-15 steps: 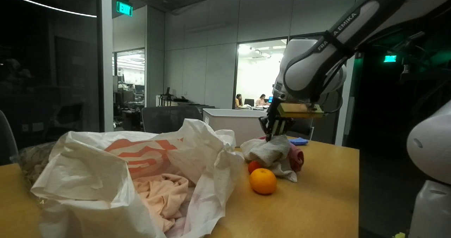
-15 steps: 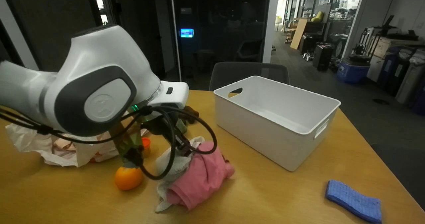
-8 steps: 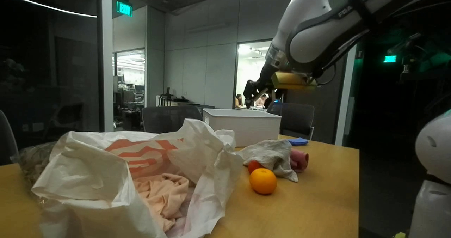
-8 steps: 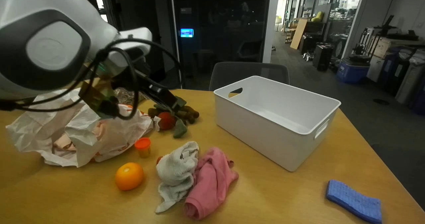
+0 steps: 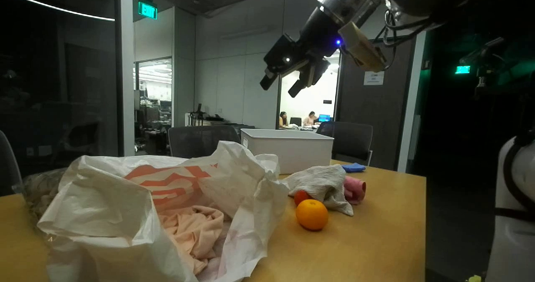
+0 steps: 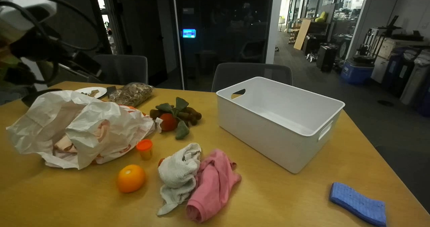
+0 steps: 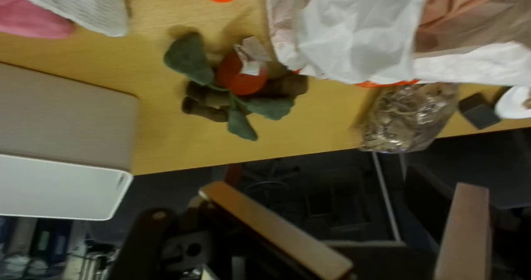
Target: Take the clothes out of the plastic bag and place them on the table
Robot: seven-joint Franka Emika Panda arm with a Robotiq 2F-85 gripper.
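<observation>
The white plastic bag [image 5: 104, 202] lies open on the table [image 6: 278, 200], and peach cloth [image 5: 194, 232] shows in its mouth. That bag [image 7: 361, 31] also appears at the top right of the wrist view, with part of the peach cloth [image 7: 452, 2]. A grey-white cloth [image 6: 179, 173] rests on the table against a pink garment [image 6: 215, 186]. High above the tabletop, apart from every cloth, is my gripper [image 5: 281, 87]. Its jaws stand wide apart with nothing between them. Both pads show low in the wrist view.
Beyond the clothes stands a white bin [image 6: 262, 143]. Around the bag are an orange [image 6: 131, 179], an orange-capped container [image 6: 144, 149], a leafy toy [image 6: 174, 117] and a clear bag of brown material [image 6: 132, 94]. A blue folded piece [image 6: 357, 203] lies at the near right.
My gripper has come off the grey-white cloth, opened, and risen well above the table, swinging away from the cloths. The grey-white and pink cloths have settled against each other. The bag has not moved.
</observation>
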